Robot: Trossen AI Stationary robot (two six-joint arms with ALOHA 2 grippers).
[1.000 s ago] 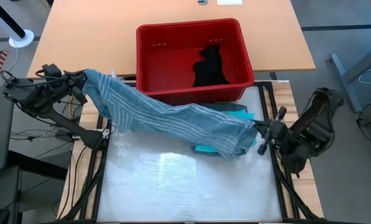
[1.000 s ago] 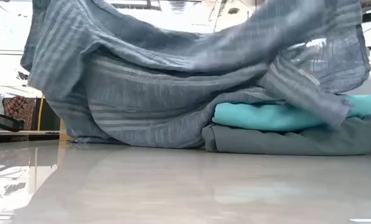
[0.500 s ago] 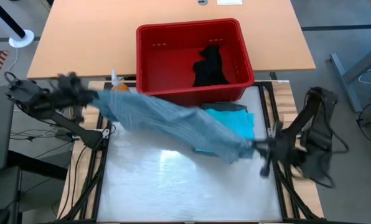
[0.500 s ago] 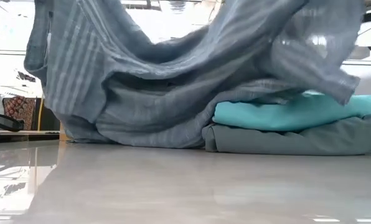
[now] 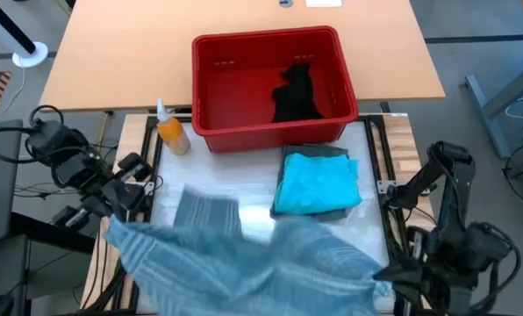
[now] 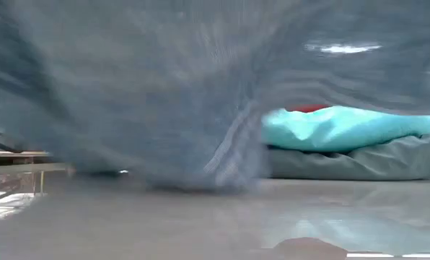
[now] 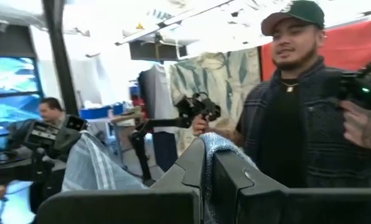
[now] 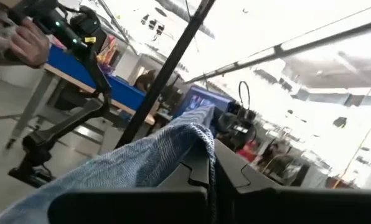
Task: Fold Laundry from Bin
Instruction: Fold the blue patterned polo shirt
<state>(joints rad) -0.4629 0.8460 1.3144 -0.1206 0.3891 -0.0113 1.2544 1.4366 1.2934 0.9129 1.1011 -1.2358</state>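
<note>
The blue-grey striped shirt [image 5: 244, 263] hangs spread over the table's near half, between my two shut grippers. My left gripper [image 5: 114, 230] holds its left end and my right gripper [image 5: 386, 283] its right end. In the low view the shirt [image 6: 150, 108] is a blurred curtain reaching down to about the table top. A folded turquoise garment [image 5: 318, 183] lies on a folded grey-green one [image 6: 359, 162], in front of the red bin [image 5: 211, 132]. A black garment [image 5: 297, 92] lies in the bin. My left gripper pinches a bunched edge of the shirt [image 7: 214, 144] between its two shut fingers [image 7: 192, 168]. The fingers point a little above level. The cloth falls away from them toward the table's right. My right gripper pinches a gathered fold of the shirt [image 8: 195, 134] between its two shut fingers [image 8: 232, 171]. The fingers point a little above level. The cloth droops away from them toward the table's left.
An orange squeeze bottle [image 5: 171, 133] stands left of the bin. The table's metal frame rails [image 5: 147, 189] run along both sides. A person [image 7: 291, 124] holding two black control arms stands beyond the table in the left wrist view.
Both grippers have swung from beside the bin toward the table's near edge and tipped upward, staying shut on the shirt. The shirt, which hung over the folded stack, has been carried forward and spread out wide. The turquoise and grey-green stack is now uncovered.
</note>
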